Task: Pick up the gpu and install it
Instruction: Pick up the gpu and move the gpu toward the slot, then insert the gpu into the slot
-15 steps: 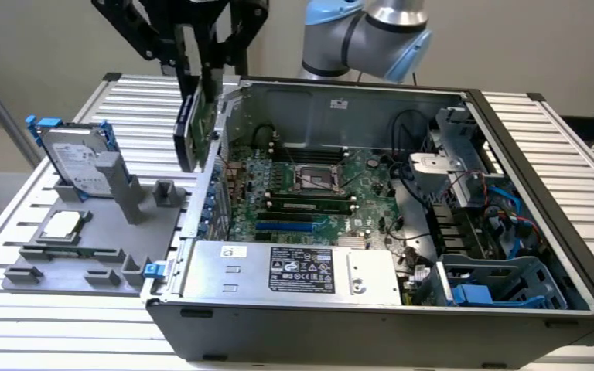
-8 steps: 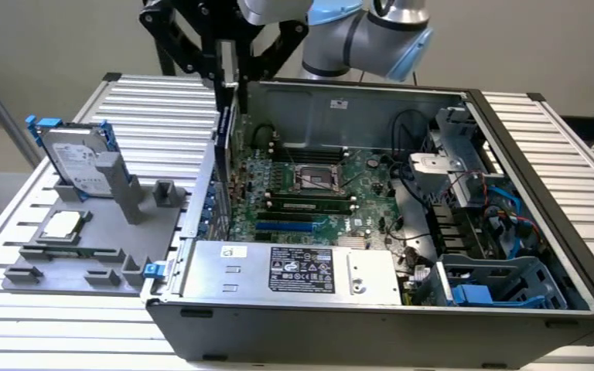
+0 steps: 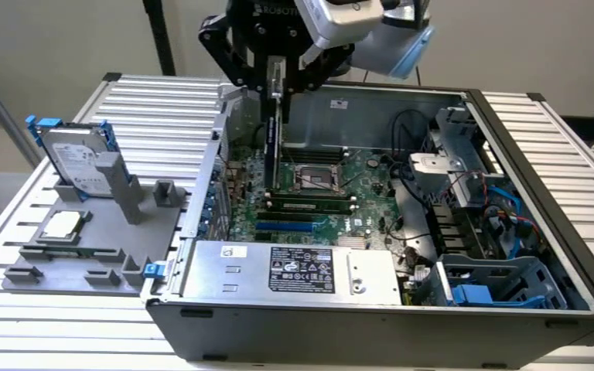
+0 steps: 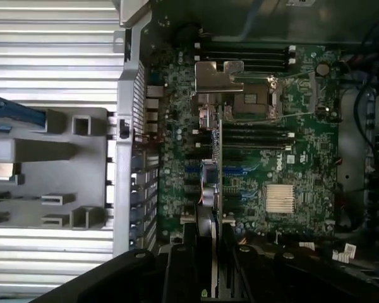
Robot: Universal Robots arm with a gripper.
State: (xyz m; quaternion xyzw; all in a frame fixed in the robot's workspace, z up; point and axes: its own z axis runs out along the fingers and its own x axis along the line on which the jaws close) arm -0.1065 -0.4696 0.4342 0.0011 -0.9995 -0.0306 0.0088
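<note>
We take this for a robotics lab or test cell, not a home or an office. An open computer case (image 3: pixel 380 328) lies on its side on a surface (image 3: pixel 152 100) of ribbed aluminium profiles, its motherboard (image 3: pixel 370 178) laid bare. Beside it, a grey moulded fixture (image 3: pixel 90 255) keeps a hard drive (image 3: pixel 80 166) and a CPU chip (image 3: pixel 62 226) in fitted slots. Over the case, the robot arm's tool (image 3: pixel 274 89) grips the gpu (image 3: pixel 272 154) upright, and a plain pale wall (image 3: pixel 59 39) stands behind.

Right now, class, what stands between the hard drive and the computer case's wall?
A tall gray post and a short one on the fixture tray, seen in the exterior view.
</note>
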